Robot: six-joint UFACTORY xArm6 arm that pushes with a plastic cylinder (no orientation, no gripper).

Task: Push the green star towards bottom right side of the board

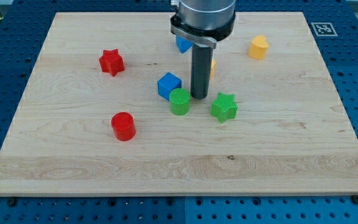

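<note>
The green star (224, 106) lies near the middle of the wooden board (291, 149), slightly right of centre. My tip (199, 96) stands just up and to the left of the star, with a small gap between them. A green cylinder (179, 101) sits just left of my tip, and a blue cube (169, 85) is beside it, further up and left.
A red star (111, 62) lies at the upper left and a red cylinder (123, 126) at the lower left. A yellow block (258, 47) sits at the upper right. Another blue block (183, 44) and a yellow piece (212, 67) are partly hidden behind the arm.
</note>
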